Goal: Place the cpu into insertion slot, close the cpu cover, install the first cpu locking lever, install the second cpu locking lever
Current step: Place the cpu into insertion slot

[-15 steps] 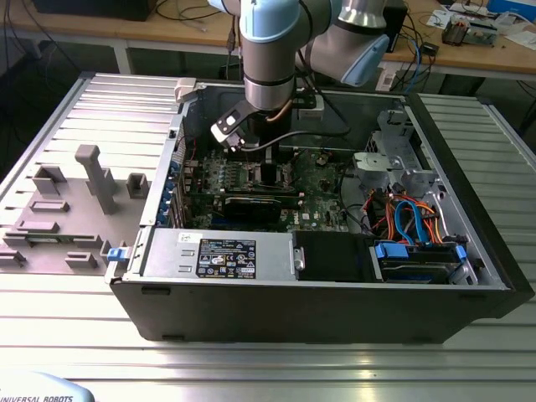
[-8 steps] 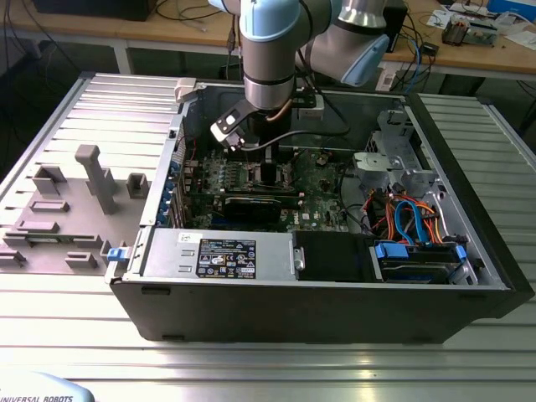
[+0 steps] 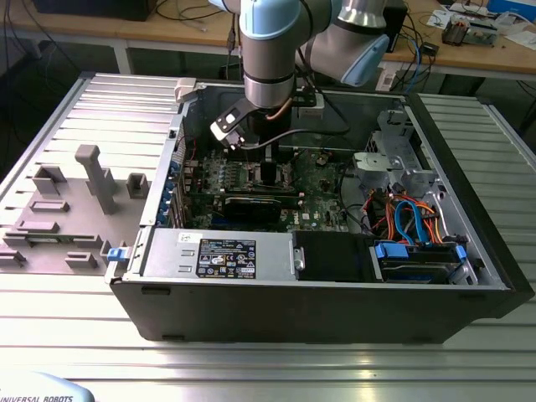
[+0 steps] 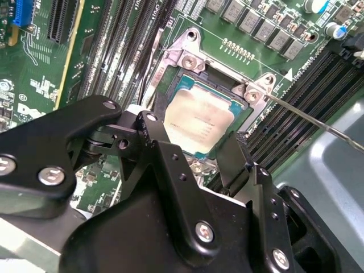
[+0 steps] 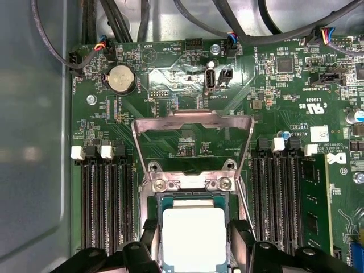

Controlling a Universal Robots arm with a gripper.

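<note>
The cpu (image 5: 193,242) (image 4: 196,119), a flat square with a dull silver top, lies level in the insertion slot (image 5: 192,183) (image 4: 190,60) on the green board. My gripper (image 5: 193,236) (image 4: 193,142) hangs right over it, its two black fingers (image 5: 149,239) parted on either side of the chip, not shut on it. The cpu cover (image 5: 193,118), a thin silvery frame, is swung up and back from the slot, standing open. A thin wire locking lever (image 4: 310,119) sticks out unlatched from one corner of the slot. In the exterior view my gripper (image 3: 266,167) reaches down into the computer case.
Long black memory slots (image 5: 105,205) (image 5: 278,199) flank the socket on both sides. Black cables (image 5: 62,54) run along the board's edge. The open case (image 3: 469,193) holds a power supply (image 3: 218,251) and drive bay with coloured cables (image 3: 410,218). Grey fixtures (image 3: 96,180) stand on the exterior view's left.
</note>
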